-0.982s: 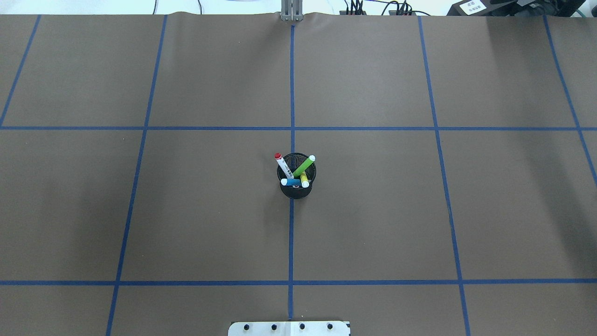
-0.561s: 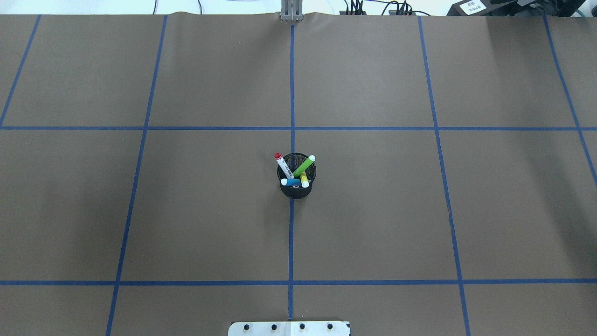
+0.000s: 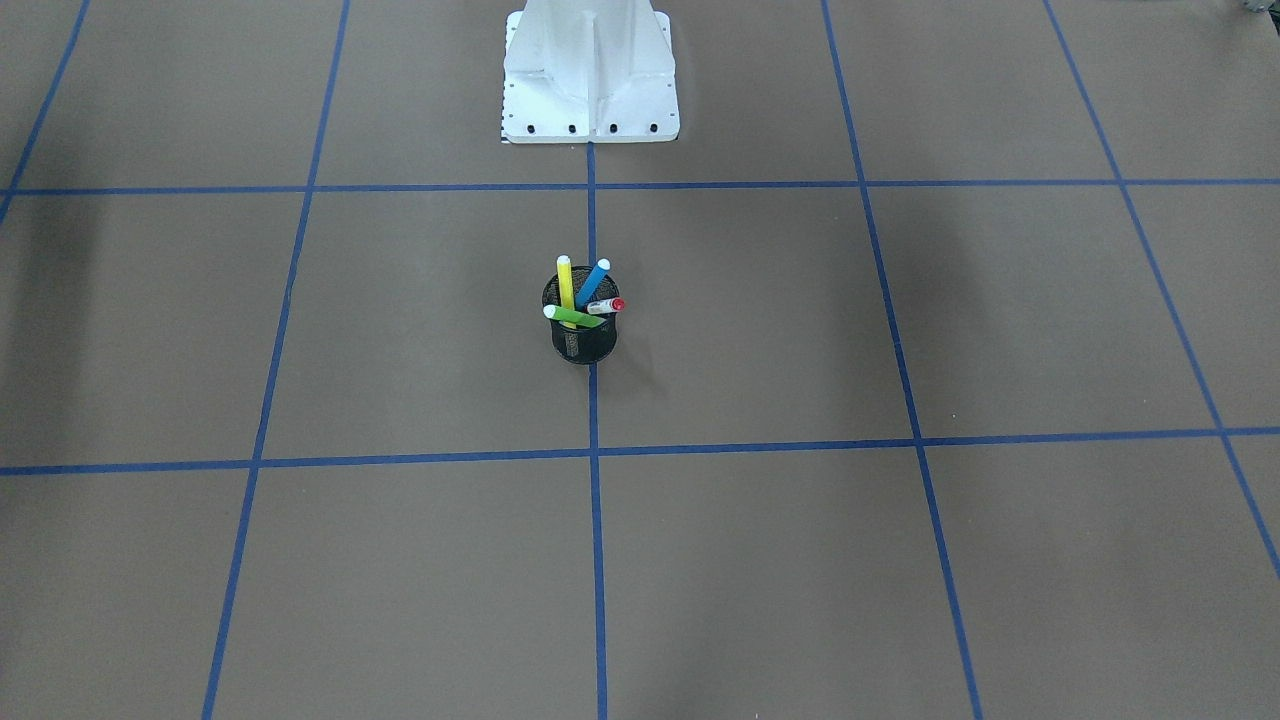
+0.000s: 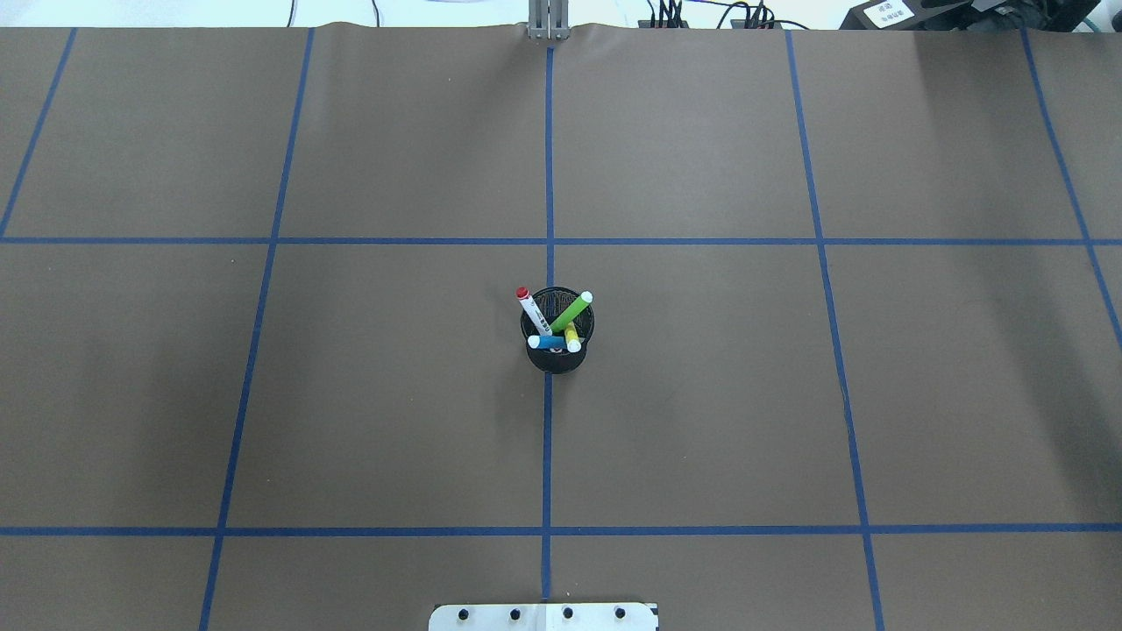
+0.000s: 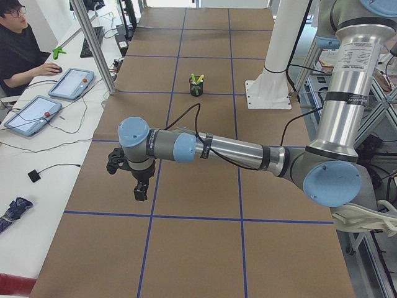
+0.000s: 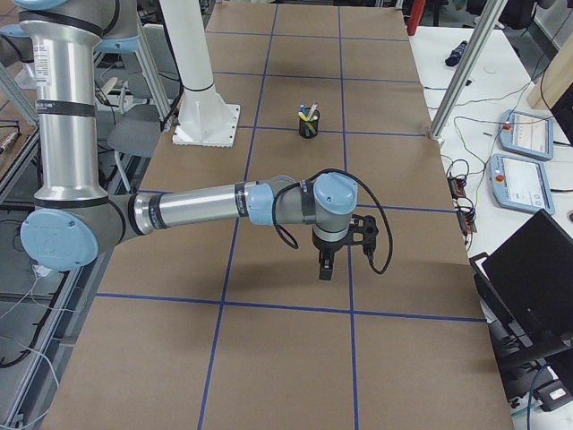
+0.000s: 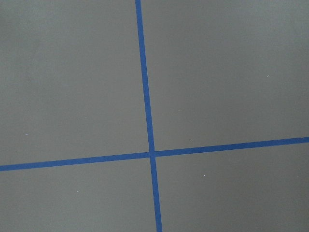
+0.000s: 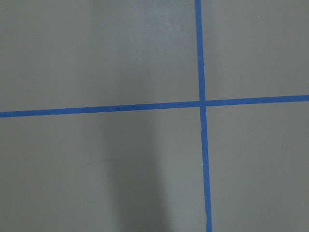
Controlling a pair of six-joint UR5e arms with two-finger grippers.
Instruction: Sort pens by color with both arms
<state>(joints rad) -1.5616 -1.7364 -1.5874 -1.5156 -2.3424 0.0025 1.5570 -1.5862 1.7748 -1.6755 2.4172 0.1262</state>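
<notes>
Four pens stand in a black mesh cup (image 4: 556, 358) at the table's middle: a red pen (image 4: 529, 308) with a white label, a green pen (image 4: 571, 312), a blue pen (image 4: 548, 342) and a yellow pen (image 4: 571, 336). The cup (image 3: 585, 343) also shows in the front view. My left gripper (image 5: 141, 191) hangs over the table's left end, far from the cup (image 5: 196, 90). My right gripper (image 6: 326, 269) hangs over the right end, far from the cup (image 6: 308, 125). Both show only in the side views, so I cannot tell whether they are open or shut. Both wrist views show only brown table and blue tape.
Blue tape lines (image 4: 549, 175) divide the brown table into squares. The white base mount (image 3: 590, 75) stands at the robot's edge. An operator (image 5: 15, 49) sits at a side desk with tablets (image 5: 69, 84). A laptop (image 6: 528, 278) and a metal post (image 6: 461, 72) stand beyond the far edge.
</notes>
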